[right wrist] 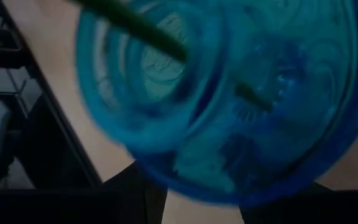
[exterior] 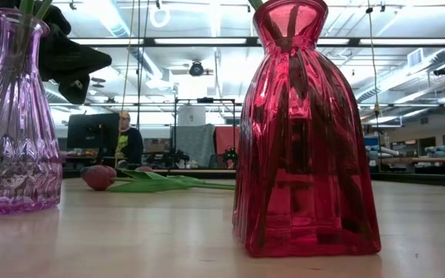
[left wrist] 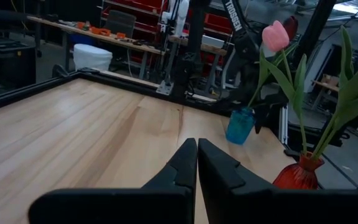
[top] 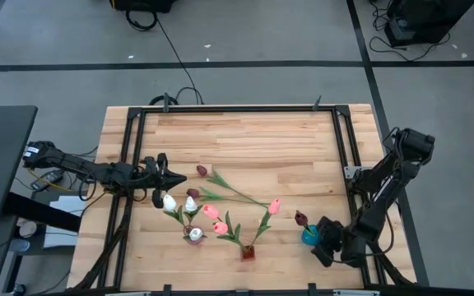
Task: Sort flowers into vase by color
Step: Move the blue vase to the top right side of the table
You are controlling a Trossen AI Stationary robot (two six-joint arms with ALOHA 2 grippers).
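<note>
The loose maroon tulip (top: 202,171) lies on the counter (top: 253,140) just beside the left pincer (top: 161,173), its stem running away toward the counter's middle, so the left arm is far nearer; that pincer is pressed together and empty. The right pincer (top: 329,238) is closed on the blue vase (top: 309,236), which holds one maroon tulip, while the purple vase (top: 194,235) holds white ones and the red vase (top: 247,252) pink.

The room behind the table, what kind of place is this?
Probably a robotics lab or workshop: a wooden table in a black metal frame on a grey taped floor, red shelving with parts, and a person at a monitor.
</note>
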